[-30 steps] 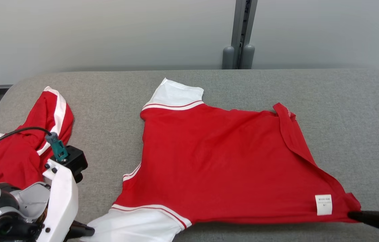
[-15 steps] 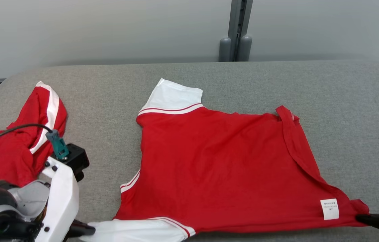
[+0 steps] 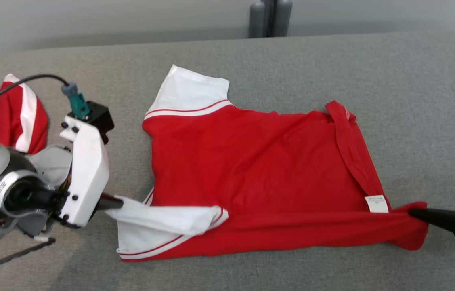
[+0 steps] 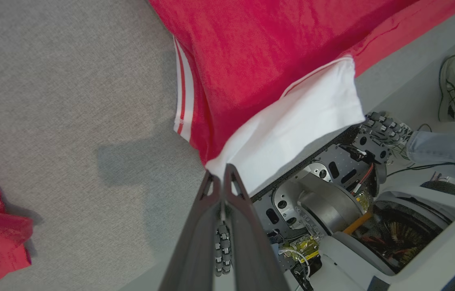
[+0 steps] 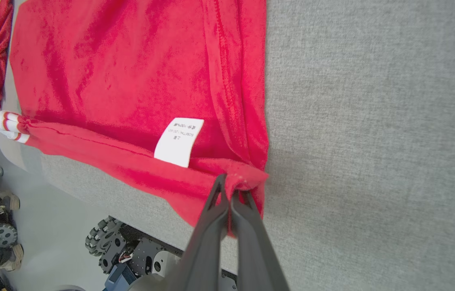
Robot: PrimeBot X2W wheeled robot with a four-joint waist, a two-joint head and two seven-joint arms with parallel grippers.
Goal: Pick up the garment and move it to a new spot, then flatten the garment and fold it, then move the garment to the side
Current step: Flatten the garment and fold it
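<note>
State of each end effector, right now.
Left end effector: closed, holding the garment by its white sleeve.
Right end effector: closed, holding the garment by its red bottom corner.

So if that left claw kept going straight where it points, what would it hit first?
The left gripper is shut on the white sleeve, so that cloth first; beyond it, probably more of the red shirt, though height is unclear.

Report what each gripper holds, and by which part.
Left gripper pinches the red shirt by its white sleeve; right gripper pinches its bottom hem corner.
</note>
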